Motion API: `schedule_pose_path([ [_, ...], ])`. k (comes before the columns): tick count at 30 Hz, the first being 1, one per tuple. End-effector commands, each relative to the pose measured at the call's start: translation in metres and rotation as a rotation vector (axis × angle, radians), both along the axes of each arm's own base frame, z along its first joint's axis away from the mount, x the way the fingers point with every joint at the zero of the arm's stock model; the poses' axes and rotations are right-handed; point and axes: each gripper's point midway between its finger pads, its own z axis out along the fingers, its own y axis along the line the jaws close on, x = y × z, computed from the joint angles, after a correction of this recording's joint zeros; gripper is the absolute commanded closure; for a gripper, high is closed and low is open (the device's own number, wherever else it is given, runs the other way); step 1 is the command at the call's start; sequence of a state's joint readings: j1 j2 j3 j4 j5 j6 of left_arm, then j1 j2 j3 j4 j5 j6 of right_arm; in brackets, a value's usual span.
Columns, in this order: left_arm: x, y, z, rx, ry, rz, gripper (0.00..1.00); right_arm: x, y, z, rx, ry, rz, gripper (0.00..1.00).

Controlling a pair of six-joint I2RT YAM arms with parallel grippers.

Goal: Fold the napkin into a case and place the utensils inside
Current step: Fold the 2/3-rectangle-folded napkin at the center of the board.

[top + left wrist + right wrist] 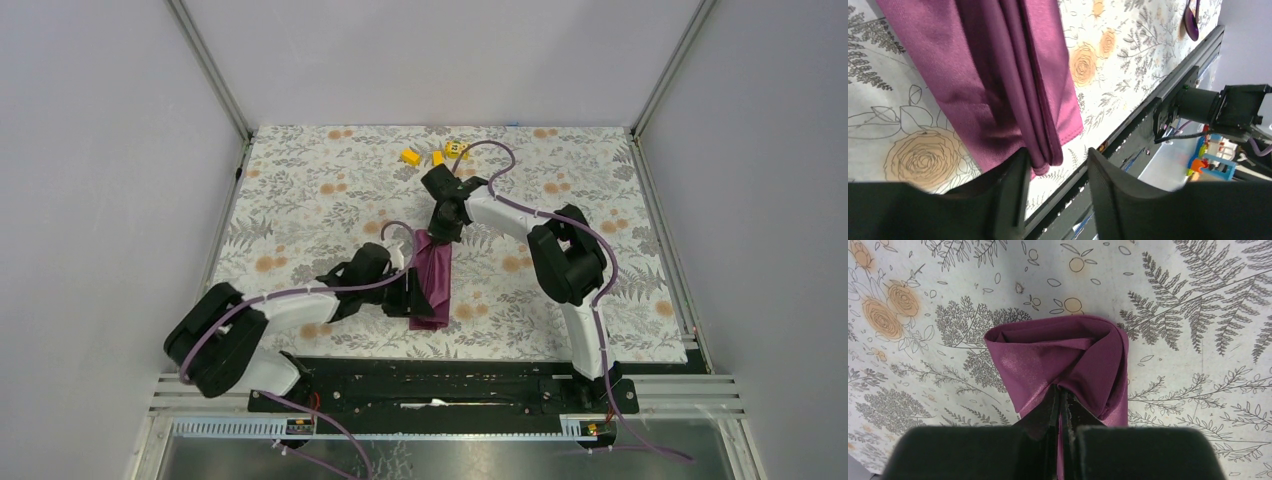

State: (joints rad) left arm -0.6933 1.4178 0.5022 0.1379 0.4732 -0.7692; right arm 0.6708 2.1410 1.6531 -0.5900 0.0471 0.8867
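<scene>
Mid-tabletop: the napkin (pixel 436 272) is folded into a narrow strip running near to far on the floral tablecloth (pixel 300 190). The right gripper (pixel 1060 396) is clamped on its far end, with cloth bunched around the tips. The left gripper (pixel 1058 156) has its jaws apart, and the strip's near end hangs between them against one finger (pixel 1015 175). A dark spoon bowl (pixel 1192 20) lies by the near rail (pixel 1148 107). Three yellow blocks (pixel 437 155) sit beyond the right gripper, well apart from the cloth.

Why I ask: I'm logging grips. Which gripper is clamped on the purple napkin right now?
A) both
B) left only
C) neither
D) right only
D: the right gripper is pinched shut on a fold of the napkin, while the left gripper has its jaws apart, with the cloth's end lying loose in the gap.
</scene>
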Motion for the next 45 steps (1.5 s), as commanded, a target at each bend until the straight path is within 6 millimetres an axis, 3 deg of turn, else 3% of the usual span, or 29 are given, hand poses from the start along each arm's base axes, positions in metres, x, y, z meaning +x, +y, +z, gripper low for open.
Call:
schedule_pose_path([
  [1, 0.007, -0.001, 0.040, -0.025, -0.085, -0.003, 0.46, 0.017, 0.004, 0.012, -0.017, -0.077, -0.031, 1.00],
  [5, 0.029, 0.017, 0.043, 0.081, -0.091, 0.084, 0.36, 0.015, 0.009, 0.014, -0.005, -0.076, -0.023, 1.00],
  [10, 0.068, 0.029, 0.038, 0.198, -0.127, 0.195, 0.34, 0.012, 0.015, 0.017, 0.010, -0.072, -0.011, 1.00],
  [16, 0.099, 0.018, 0.032, 0.190, -0.180, 0.231, 0.36, 0.003, 0.024, 0.017, 0.033, -0.057, 0.009, 1.00],
  [27, 0.126, 0.006, 0.022, 0.139, -0.223, 0.244, 0.36, -0.011, 0.042, 0.014, 0.121, -0.024, 0.057, 1.00],
  [35, 0.131, 0.033, -0.004, 0.278, -0.189, 0.345, 0.56, -0.022, 0.053, 0.010, 0.152, -0.002, 0.090, 1.00],
  [41, 0.118, 0.047, -0.023, 0.270, -0.155, 0.396, 0.78, -0.024, 0.063, 0.018, 0.193, -0.041, 0.211, 1.00],
  [45, 0.108, 0.053, -0.031, 0.241, -0.129, 0.415, 0.91, -0.022, 0.068, 0.035, 0.235, -0.132, 0.315, 0.71],
])
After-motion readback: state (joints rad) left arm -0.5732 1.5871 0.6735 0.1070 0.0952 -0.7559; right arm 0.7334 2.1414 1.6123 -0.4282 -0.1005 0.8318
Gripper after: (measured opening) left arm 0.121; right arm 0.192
